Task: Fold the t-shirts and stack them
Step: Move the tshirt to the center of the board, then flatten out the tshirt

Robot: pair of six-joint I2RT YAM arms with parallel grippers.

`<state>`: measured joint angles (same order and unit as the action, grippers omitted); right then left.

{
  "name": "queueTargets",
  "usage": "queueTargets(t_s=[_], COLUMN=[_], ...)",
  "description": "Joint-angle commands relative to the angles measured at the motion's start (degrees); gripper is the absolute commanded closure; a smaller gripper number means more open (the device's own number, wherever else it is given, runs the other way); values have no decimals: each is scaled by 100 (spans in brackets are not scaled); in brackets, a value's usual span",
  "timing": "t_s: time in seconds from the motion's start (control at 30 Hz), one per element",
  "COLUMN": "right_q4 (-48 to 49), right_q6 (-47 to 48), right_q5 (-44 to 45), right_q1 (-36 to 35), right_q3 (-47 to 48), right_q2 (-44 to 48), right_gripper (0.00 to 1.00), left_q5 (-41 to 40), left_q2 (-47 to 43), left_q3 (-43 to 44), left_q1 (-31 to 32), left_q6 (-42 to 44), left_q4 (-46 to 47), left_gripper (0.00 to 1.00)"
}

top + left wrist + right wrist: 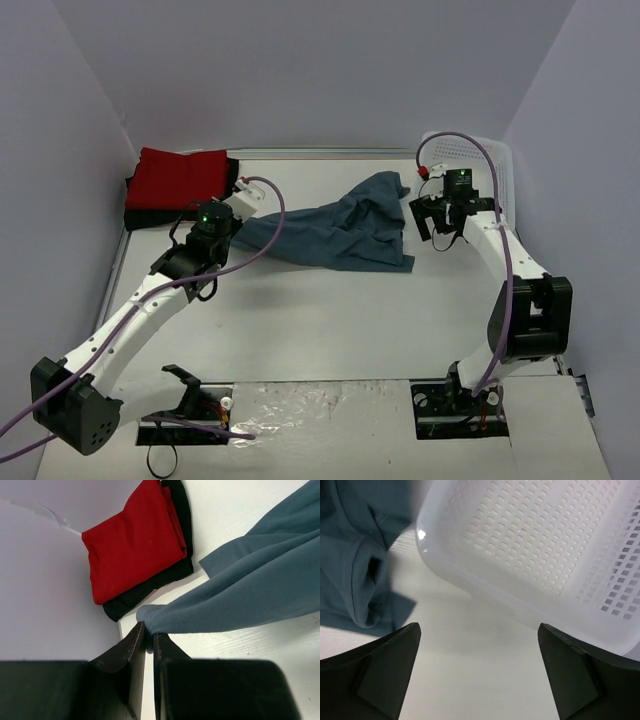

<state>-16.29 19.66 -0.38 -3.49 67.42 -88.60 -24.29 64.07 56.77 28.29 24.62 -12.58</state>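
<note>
Teal shirt [335,232]: soft rumpled cloth, upper centre, tapering leftward to a corner.
Left gripper [149,630]: dark fingers clamped on that teal corner.
Red shirt [132,540]: smooth folded rectangle, upper left.
Black shirt [125,605]: under the red, mostly hidden.
Right gripper [479,630]: fingers wide apart, holding nothing.
Basket [470,582]: glossy white lattice plastic, cut off at right.
</note>
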Motion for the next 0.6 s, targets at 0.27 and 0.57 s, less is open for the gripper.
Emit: queueTargets(t_s=[0.27, 0.57], right_q4=[153, 223], right_q6=[64, -296], right_q5=[680, 1330], right_q1=[190, 225], right_q3=[614, 869], right_q2=[-921, -1485], right_gripper=[0, 32], left_q5=[-225, -41], left_q2=[-62, -79], left_q3=[-158, -377], left_q1=[-210, -245], left_q6=[-116, -168], left_q4=[133, 72], left_gripper=[98, 98])
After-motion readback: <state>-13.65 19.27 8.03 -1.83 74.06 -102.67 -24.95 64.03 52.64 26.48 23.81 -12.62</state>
